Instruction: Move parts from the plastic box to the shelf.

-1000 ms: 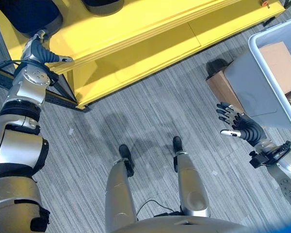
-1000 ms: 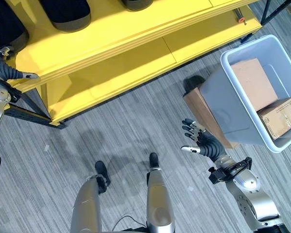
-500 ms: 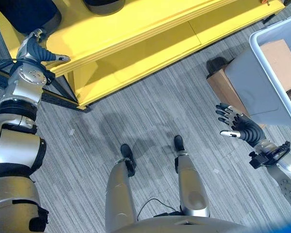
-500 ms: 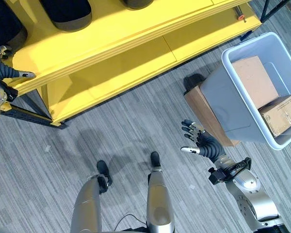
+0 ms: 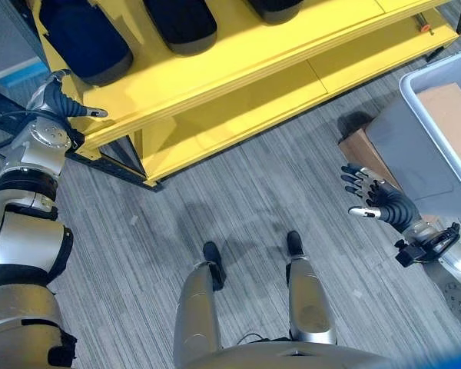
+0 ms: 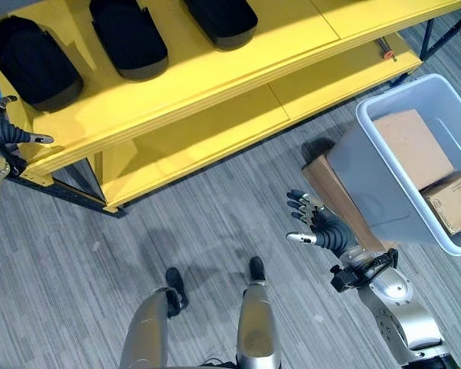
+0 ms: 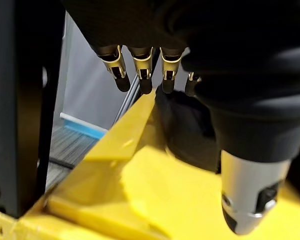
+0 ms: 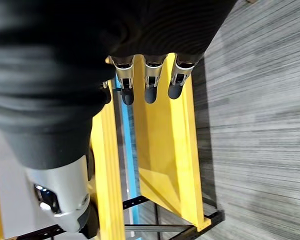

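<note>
Three dark parts (image 6: 129, 37) sit on the shelf (image 6: 215, 84); boxes (image 6: 412, 147) wait in the bin (image 6: 369, 181) beside it; left hand (image 5: 58, 96) and right hand (image 6: 316, 224) empty, fingers spread.

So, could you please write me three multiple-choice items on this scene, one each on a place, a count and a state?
1. Where is the left hand?
A. inside the box
B. at the corner of the shelf's upper board
C. flat on the floor

2. How many black parts lie on the shelf in the right eye view?
A. one
B. three
C. six

3. What state is the right hand in?
A. open and empty
B. shut on a carton
C. shut on a black part

Answers:
1 B, its thumb lies over the yellow corner, far from the box.
2 B, three dark parts sit in a row on the top board.
3 A, its fingers are spread above the floor with nothing in them; the cartons lie in the box.
</note>
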